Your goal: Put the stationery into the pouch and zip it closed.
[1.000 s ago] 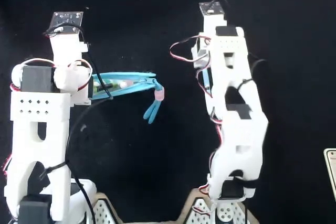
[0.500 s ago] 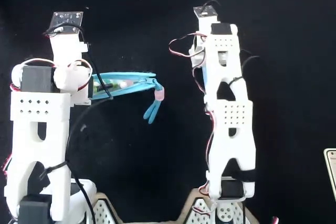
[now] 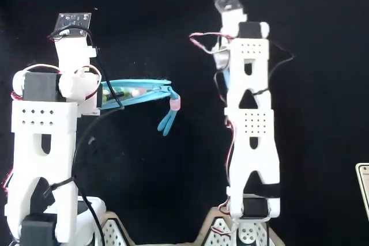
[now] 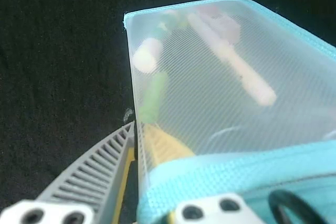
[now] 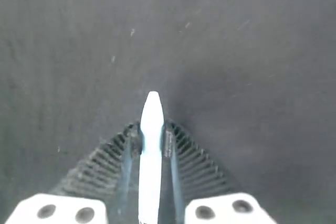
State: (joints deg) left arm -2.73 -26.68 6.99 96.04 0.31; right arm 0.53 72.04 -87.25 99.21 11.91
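Black table (image 3: 323,84); wrist views show left hand (image 4: 135,148) clamping the pouch (image 4: 220,77), right hand (image 5: 152,128) pinching a white pen (image 5: 151,109).

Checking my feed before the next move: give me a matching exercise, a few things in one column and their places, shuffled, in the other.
Things
1. pouch
2. white pen
3. zipper tassel
4. green item

Places
A. between the fingers of the right gripper
B. inside the pouch
C. hanging from the pouch's end
D. held at one end by the left gripper

Pairs: 1-D, 2-A, 3-C, 4-B
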